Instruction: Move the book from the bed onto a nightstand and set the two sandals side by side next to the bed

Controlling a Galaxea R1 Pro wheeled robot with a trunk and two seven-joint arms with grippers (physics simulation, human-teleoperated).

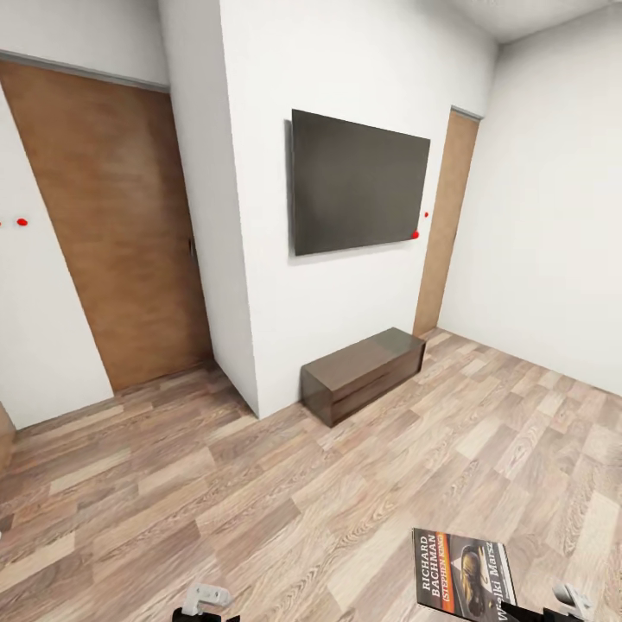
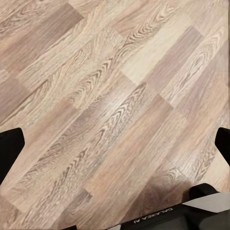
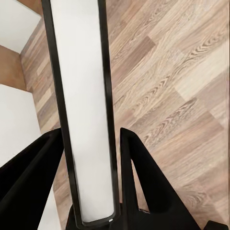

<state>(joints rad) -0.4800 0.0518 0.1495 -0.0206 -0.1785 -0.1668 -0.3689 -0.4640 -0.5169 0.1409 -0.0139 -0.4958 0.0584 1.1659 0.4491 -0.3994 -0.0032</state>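
The robot stands in the bedroom, on a floor of brown wood planks with a clear grain pattern. The walls are plain white and smooth. A flat dark screen hangs on the wall in front, rectangular, with a matte grey surface. Below it a long low cabinet of dark brown wood stands on the floor against the wall, shaped like a box with a flat top. A wide brown wooden door is at the left, and a narrow one at the far right corner of the room.

The book is at the lower edge of the head view, above the floor, at the right arm. Its cover is black and orange with white block letters and a face picture. In the right wrist view the same book is seen from its edge: a long pale block of pages between two thin dark covers. It sits between the two black fingers of the right gripper, which is closed on it.

The left wrist view looks down at the planks, where the grain is seen much closer. The two black fingertips of the left gripper are at opposite edges of this picture, wide apart, with nothing between them.
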